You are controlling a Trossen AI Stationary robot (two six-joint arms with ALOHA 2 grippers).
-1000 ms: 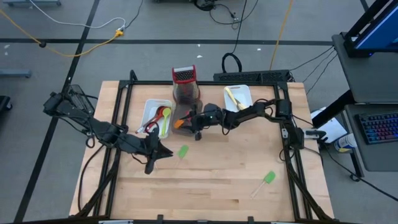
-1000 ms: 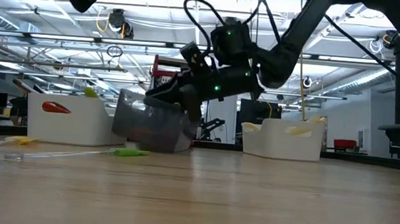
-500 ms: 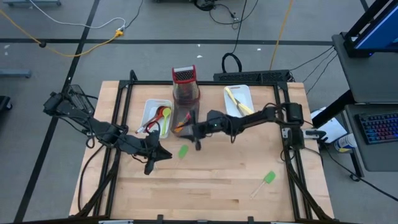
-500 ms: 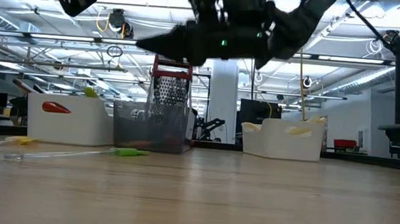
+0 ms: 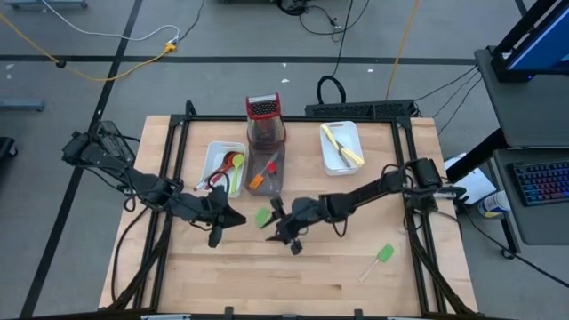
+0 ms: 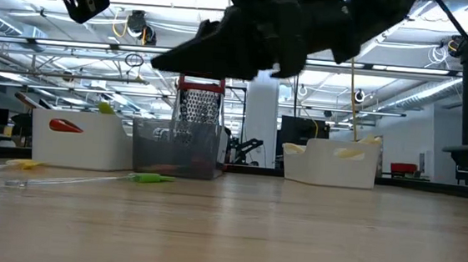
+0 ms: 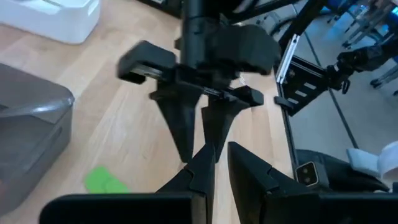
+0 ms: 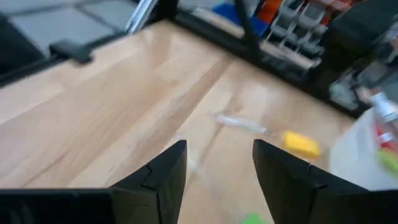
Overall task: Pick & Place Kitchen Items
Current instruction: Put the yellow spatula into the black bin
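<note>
Your wooden table carries three containers along its far half: a white tray on the left with red and green utensils in it, a grey tray in the middle holding an orange spatula, and a second white tray on the right with pale-handled knives. The red-topped box grater stands just behind the grey tray.

Your right arm reaches in from the right edge across the middle of the table. The right gripper hangs above the bare wood in front of the grey tray, its fingers spread apart with nothing between them; in the right wrist view you see open table through the gap. In the low view that arm is a dark mass across the top and blocks nothing on the table surface.

Your left arm comes in from the left. The left gripper is near the front of the left white tray, fingers close together and empty in the left wrist view.

A green spatula lies flat on the wood between the two grippers, just beside the right one, untouched. A second green spatula with a pale handle lies well apart near the front right. A yellow spatula with a clear handle lies near the left white tray.
</note>
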